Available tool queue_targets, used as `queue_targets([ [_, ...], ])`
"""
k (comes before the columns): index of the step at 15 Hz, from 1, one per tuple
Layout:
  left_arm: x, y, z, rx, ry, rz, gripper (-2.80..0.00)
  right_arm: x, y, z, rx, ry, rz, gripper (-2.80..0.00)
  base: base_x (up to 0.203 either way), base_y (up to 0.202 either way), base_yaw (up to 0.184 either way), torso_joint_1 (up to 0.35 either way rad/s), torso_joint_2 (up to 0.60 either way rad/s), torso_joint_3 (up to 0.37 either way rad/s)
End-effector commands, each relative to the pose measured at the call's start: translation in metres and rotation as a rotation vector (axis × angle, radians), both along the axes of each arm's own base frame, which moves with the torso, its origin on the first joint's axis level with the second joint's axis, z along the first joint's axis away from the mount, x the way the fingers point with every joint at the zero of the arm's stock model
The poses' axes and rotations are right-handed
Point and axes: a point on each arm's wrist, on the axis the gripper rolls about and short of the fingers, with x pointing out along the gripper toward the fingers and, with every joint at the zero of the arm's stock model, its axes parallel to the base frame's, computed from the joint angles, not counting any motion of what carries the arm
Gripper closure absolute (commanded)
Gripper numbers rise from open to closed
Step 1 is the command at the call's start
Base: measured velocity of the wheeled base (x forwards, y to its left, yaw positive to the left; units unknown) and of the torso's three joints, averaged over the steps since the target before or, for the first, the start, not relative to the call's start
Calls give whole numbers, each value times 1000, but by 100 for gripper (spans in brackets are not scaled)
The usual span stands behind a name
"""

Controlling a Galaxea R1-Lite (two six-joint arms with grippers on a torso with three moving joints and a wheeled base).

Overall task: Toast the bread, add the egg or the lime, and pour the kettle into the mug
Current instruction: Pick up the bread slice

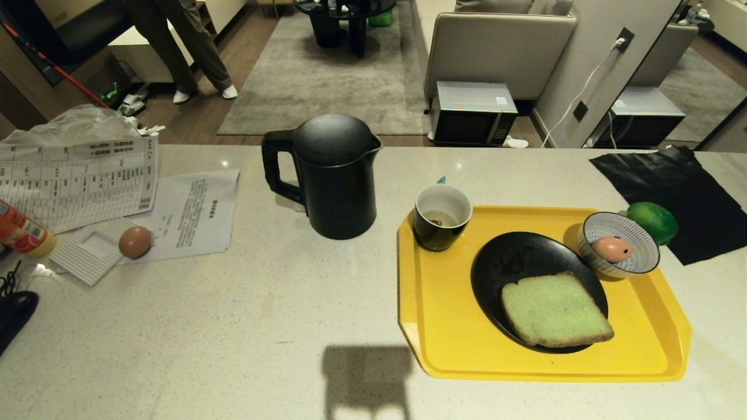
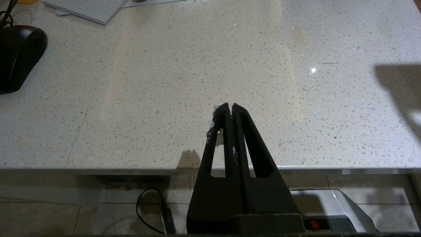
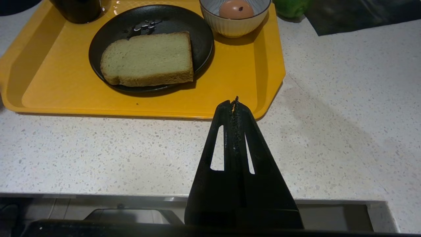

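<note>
A slice of pale green bread [image 1: 554, 310] [image 3: 148, 57] lies on a black plate [image 1: 513, 262] on the yellow tray [image 1: 443, 344]. An egg [image 1: 613, 249] [image 3: 236, 9] rests in the striped bowl [image 1: 620, 243]; a second egg [image 1: 135, 242] lies on papers at the left. The lime [image 1: 653, 220] sits off the tray behind the bowl. The tall black kettle [image 1: 330, 175] stands mid-counter, and the black mug [image 1: 442, 217] occupies the tray's far-left corner. My left gripper [image 2: 229, 107] is shut over bare counter. My right gripper [image 3: 233, 102] is shut, empty, just short of the tray's front edge.
Papers [image 1: 87, 181] and a plastic bag lie at the counter's left, with an orange bottle [image 1: 20, 230] and a black object [image 2: 18, 56]. A black cloth [image 1: 683, 186] covers the right rear. A person's legs [image 1: 187, 52] stand beyond the counter. A microwave [image 1: 473, 111] sits on the floor.
</note>
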Motion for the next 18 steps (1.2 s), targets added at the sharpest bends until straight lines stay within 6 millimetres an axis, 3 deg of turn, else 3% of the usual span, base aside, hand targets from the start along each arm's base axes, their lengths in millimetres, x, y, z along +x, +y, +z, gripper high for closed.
queue_targets([
  [1, 0, 0, 0, 1, 1, 1, 0, 2, 0, -7, -12, 28, 3, 0, 0, 0, 0, 0, 0, 0],
  [4, 0, 0, 0, 1, 1, 1, 0, 0, 0, 1, -20, -1, 6, 0, 0, 0, 0, 0, 0, 0],
  [7, 0, 0, 0, 1, 0, 1, 0, -9, 0, 48, 21, -53, 11, 0, 0, 0, 0, 0, 0, 0],
  [9, 0, 0, 0, 1, 1, 1, 0, -3, 0, 88, 79, -7, 30, 0, 0, 0, 0, 0, 0, 0],
  [13, 0, 0, 0, 1, 2, 1, 0, 39, 3, 146, 144, 193, 104, 0, 0, 0, 0, 0, 0, 0],
  [16, 0, 0, 0, 1, 1, 1, 0, 81, 4, 168, 174, 394, 154, 0, 0, 0, 0, 0, 0, 0],
  [18, 0, 0, 0, 1, 0, 0, 0, 113, 5, 172, 190, 529, 161, 0, 0, 0, 0, 0, 0, 0],
])
